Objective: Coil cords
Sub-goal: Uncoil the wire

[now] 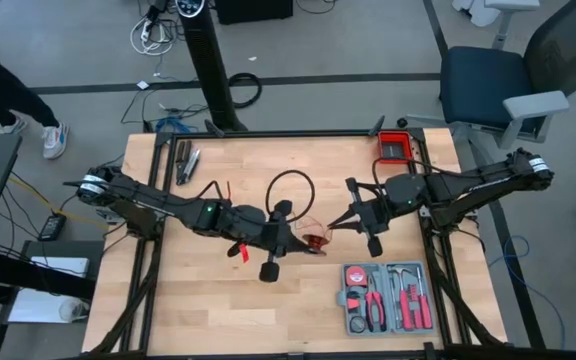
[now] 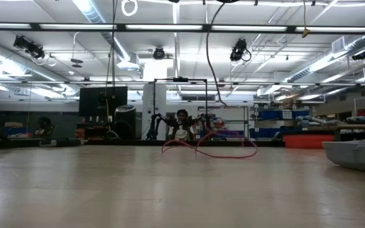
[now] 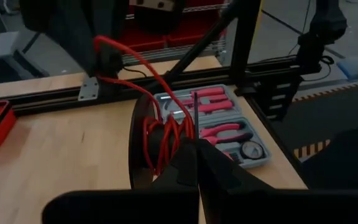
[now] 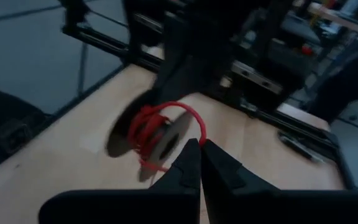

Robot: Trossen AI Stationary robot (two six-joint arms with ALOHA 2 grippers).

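Red cord [image 1: 315, 240] sits mid-table, looped round a dark spool [image 3: 143, 149], and I've got both pincers right on it: left gripper [image 1: 298, 240] pinched fully shut at the coil, right gripper [image 1: 336, 225] closed on a strand. Grey tool case [image 1: 386, 298] lies nearby.

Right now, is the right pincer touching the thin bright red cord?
Touching. In the right wrist view the right pincer is shut with the thin bright red cord running straight into its tips. The high view agrees, cord beside pincer.

bright red cord [image 1: 315, 238], grey tool case [image 1: 387, 297]
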